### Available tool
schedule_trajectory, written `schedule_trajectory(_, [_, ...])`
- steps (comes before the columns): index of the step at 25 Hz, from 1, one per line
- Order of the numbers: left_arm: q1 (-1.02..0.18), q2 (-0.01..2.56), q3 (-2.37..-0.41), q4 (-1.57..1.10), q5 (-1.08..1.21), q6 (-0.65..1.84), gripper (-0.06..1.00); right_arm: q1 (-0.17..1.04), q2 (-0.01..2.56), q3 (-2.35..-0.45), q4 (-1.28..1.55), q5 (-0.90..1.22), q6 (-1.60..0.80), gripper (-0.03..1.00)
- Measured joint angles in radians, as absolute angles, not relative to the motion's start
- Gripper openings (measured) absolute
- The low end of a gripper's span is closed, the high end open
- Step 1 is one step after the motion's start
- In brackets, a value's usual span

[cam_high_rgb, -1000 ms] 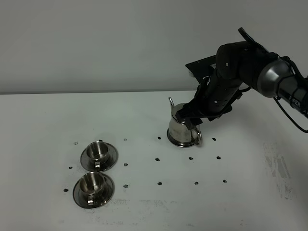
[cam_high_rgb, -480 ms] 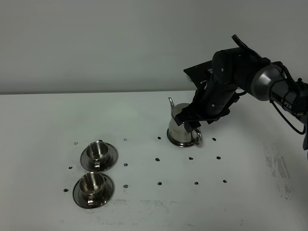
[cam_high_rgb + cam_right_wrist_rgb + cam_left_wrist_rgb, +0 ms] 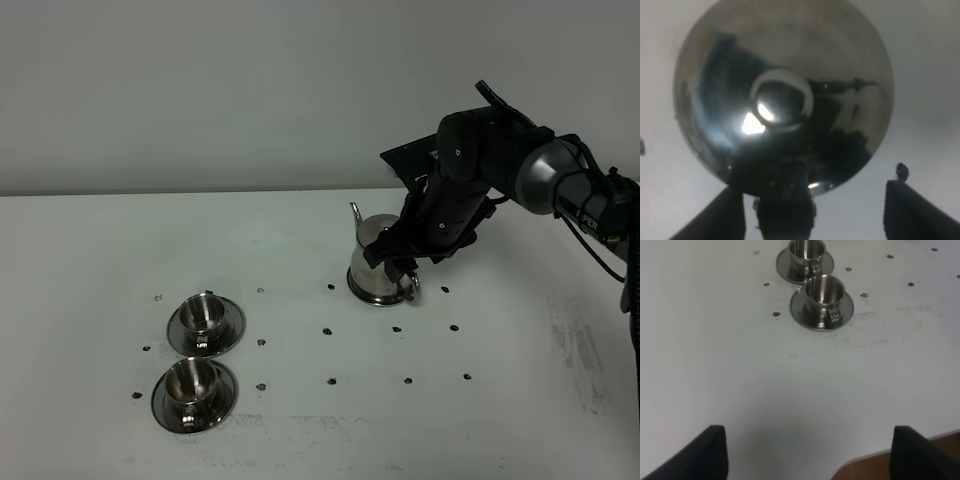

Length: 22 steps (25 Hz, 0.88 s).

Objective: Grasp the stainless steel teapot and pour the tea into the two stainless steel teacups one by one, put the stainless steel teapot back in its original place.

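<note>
White desk filled the left wrist view, where the left gripper hung above the front edge with its two dark fingers spread wide and nothing between them; the high camera did not show this gripper at all. Just beyond it, toward the front left corner, stood the front teacup on its saucer, and close behind it the rear teacup on its own saucer, the two saucers near each other. The wrist view gave both cups with their small handles turned toward the front edge. Small dark marks dotted the middle of the desk. Farther back and right of centre stood the teapot, upright, its thin spout toward the rear edge and its loop handle toward the front right. The right gripper hung low over its lid on the handle side. From the high camera the arm hid its jaws, but the right wrist view looked straight down on the shiny lid and its knob and showed the right gripper with fingers set far apart, gripping nothing. A grey wall rose behind the rear edge.
</note>
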<state>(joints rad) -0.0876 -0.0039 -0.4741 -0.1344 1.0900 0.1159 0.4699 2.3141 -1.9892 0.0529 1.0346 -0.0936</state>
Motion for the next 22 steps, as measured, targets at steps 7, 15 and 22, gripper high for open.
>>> schedule_trajectory(7, [-0.088,-0.004,-0.474,-0.134,1.090,0.116,0.66,0.470,2.342,-1.994,0.051,1.030,-0.094,0.57])
schedule_trajectory(15, [-0.088,-0.004,-0.474,-0.134,1.090,0.117,0.66,0.470,2.363,-2.021,0.035,1.035,-0.105,0.25])
schedule_trajectory(22, [-0.088,-0.004,-0.474,-0.134,1.090,0.116,0.66,0.470,2.364,-2.023,0.027,1.032,-0.154,0.16])
